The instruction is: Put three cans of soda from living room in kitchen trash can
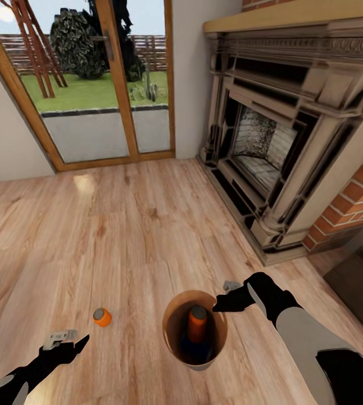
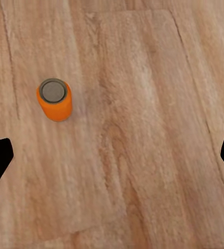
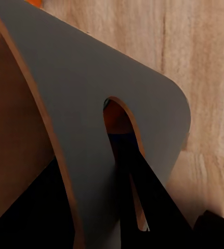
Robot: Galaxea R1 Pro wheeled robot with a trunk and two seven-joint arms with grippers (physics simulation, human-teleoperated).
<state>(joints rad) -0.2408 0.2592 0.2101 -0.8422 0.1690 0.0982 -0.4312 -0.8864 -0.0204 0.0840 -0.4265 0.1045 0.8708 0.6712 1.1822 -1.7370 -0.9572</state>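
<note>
Gripped at its rim by the right gripper (image 1: pixel 226 304), whose fingers are closed on the wall by a handle slot, the trash can (image 1: pixel 173 320) is held just above the wood floor (image 1: pixel 148 225). Inside it an orange soda can (image 1: pixel 197 323) and a dark blue can (image 1: pixel 195 349) are seen. One orange can (image 1: pixel 101 316) is left standing on the floor, just ahead of the left gripper (image 1: pixel 69 340), which is spread wide and empty. Two cans appear collected; the third, then the kitchen trip, remain.

matt grained wood floor (image 1: pixel 148 225); orange can (image 2: pixel 55 99) smooth with dull metal top; bin (image 3: pixel 91 104) matt grey outside, brown within; rough red brick (image 1: pixel 355 202).
</note>
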